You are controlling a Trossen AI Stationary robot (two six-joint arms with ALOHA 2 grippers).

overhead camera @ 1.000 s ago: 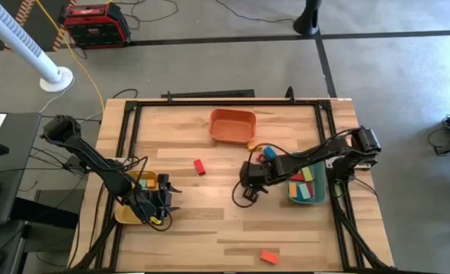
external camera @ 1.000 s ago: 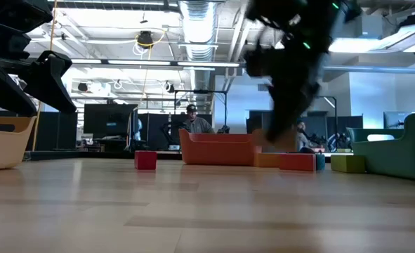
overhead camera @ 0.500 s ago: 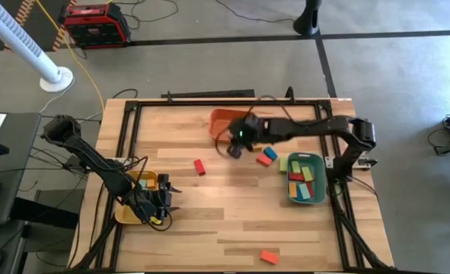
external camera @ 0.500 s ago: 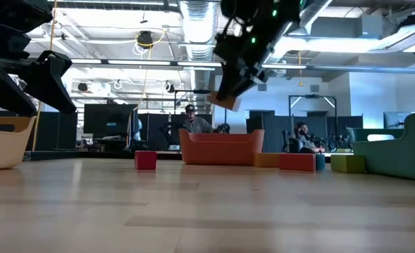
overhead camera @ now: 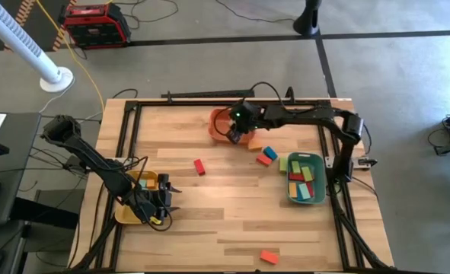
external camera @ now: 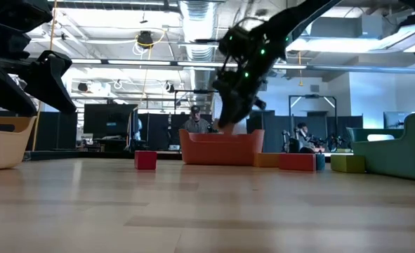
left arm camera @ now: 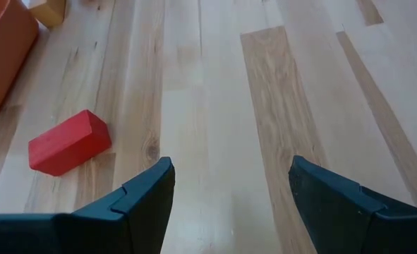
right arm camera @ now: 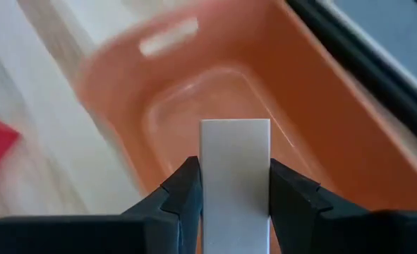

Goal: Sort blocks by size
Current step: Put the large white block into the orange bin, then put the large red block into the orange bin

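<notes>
My right gripper (overhead camera: pixel 234 133) reaches to the far middle of the table and is shut on a pale tan block (right arm camera: pixel 235 162) over the orange tray (overhead camera: pixel 223 118). In the low view it hangs just above that tray (external camera: pixel 221 149). A red block (overhead camera: pixel 199 167) lies on its side mid-table. Red, blue and orange blocks (overhead camera: pixel 266 156) lie beside the green tray (overhead camera: pixel 288 183), which holds several blocks. An orange block (overhead camera: pixel 268 257) lies near the front edge. My left gripper (overhead camera: pixel 154 204) waits open by the yellow tray (overhead camera: pixel 126 215); its wrist view shows the red block (left arm camera: pixel 70 141). My right gripper pinches the tan block by its two long sides (right arm camera: pixel 207 176) between the two fingers. The block's free end sticks out past the fingertips. The fingers slant down from above. The block is lifted clear, over the inside of the orange tray (right arm camera: pixel 321 120).
A black frame rail (overhead camera: pixel 209 97) runs along the table's far edge behind the orange tray. Bare wood lies between the red block and the front edge. People sit in the room beyond the table (external camera: pixel 193 119).
My right gripper, shut on the tan block, has risen from the table's middle near the green tray, swung toward the far edge and a little left, and come down over the orange tray. The block has gone with it, clear of the table.
</notes>
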